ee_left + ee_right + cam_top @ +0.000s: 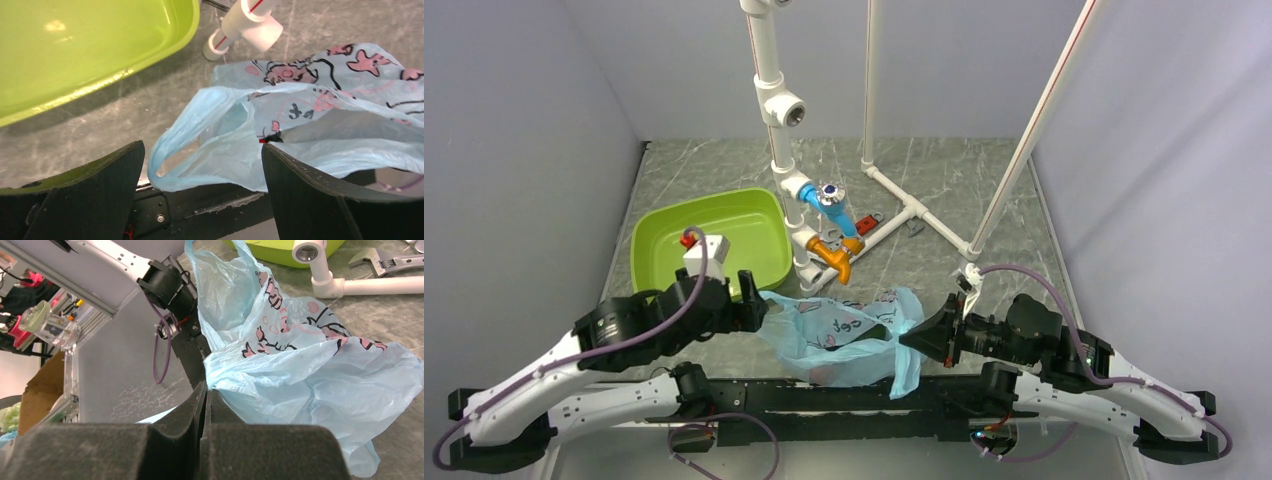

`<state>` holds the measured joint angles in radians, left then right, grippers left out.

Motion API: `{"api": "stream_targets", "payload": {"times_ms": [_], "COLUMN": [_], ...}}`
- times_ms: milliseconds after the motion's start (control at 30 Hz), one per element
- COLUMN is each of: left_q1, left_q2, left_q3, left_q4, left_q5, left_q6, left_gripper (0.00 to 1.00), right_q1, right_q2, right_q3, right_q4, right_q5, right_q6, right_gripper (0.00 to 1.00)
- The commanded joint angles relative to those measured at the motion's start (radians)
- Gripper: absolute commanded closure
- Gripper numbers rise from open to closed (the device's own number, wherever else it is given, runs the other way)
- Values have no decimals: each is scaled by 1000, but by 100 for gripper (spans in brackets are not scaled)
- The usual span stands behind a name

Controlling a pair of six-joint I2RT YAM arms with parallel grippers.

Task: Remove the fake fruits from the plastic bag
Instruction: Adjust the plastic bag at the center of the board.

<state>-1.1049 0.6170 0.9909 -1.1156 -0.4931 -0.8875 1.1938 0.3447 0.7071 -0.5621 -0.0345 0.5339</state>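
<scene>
The plastic bag [844, 335], light blue with pink-and-black prints, lies crumpled at the table's near edge between my two arms. My left gripper [759, 305] stands open at the bag's left end. In the left wrist view a twisted handle loop of the plastic bag [200, 150] hangs between the wide-apart fingers [100, 185] of the left gripper [201, 148], touching neither. My right gripper [914, 340] is shut on the bag's right edge. In the right wrist view the plastic bag [300, 370] spreads out from the tips of the right gripper [206, 385]. The fake fruits are mostly hidden.
A lime-green tub [714, 235] sits behind the left gripper, its rim [150, 55] close to the bag. A white pipe frame [894, 200] with blue and orange fittings [829, 215] stands behind the bag. A wrench [385, 260] lies by the pipes. The black rail [844, 400] borders the near edge.
</scene>
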Motion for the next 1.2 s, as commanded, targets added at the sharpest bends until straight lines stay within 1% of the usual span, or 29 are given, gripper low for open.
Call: {"api": "stream_targets", "payload": {"times_ms": [0,67,100,167,233,267,300,333,400,467,500,533,633,733,800,833,900,967,1033,1100,1167], "left_q1": [2,11,29,67,83,88,93,95,96,95,95,95,94,96,95,96,95,95,95,94,95], "left_q2": [173,250,275,299,289,282,273,262,231,174,148,124,60,23,20,23,34,45,46,35,17], "left_q3": [128,158,149,91,7,-25,-51,-66,-71,-55,-32,-13,43,59,63,59,47,31,10,-21,-56], "left_q4": [-96,-164,-155,-69,94,143,175,197,225,264,281,304,397,513,528,531,520,505,507,525,548], "left_q5": [-92,-125,-107,-5,135,180,207,219,228,248,256,262,309,393,412,423,435,435,450,463,469], "left_q6": [81,39,51,109,162,171,171,169,167,195,210,226,274,294,270,261,245,229,213,198,183], "left_gripper": [5,1,1,0,1,2,8,19,50,87,97,100,100,100,100,100,100,100,100,100,100], "right_q1": [1,0,1,2,2,1,1,1,1,1,1,1,0,1,1,1,1,1,0,1,1], "right_q2": [-15,-17,-20,-28,-37,-40,-41,-43,-42,-37,-30,-26,-9,19,38,52,96,158,223,289,321], "right_q3": [27,32,32,28,21,18,17,17,22,35,44,53,85,134,168,187,242,331,413,494,566], "right_q4": [-15,-22,-25,-25,-27,-28,-32,-37,-51,-84,-105,-121,-161,-204,-211,-213,-242,-283,-324,-357,-385], "right_q5": [12,12,13,13,22,27,30,32,44,98,124,149,234,329,355,356,369,362,346,324,344], "right_q6": [-13,-13,-12,-12,-9,-9,-6,-4,-1,5,11,19,48,80,71,59,40,5,-29,-74,-111], "right_gripper": [100,100,100,100,100,100,100,100,100,100,100,100,100,100,100,96,80,59,45,38,30]}}
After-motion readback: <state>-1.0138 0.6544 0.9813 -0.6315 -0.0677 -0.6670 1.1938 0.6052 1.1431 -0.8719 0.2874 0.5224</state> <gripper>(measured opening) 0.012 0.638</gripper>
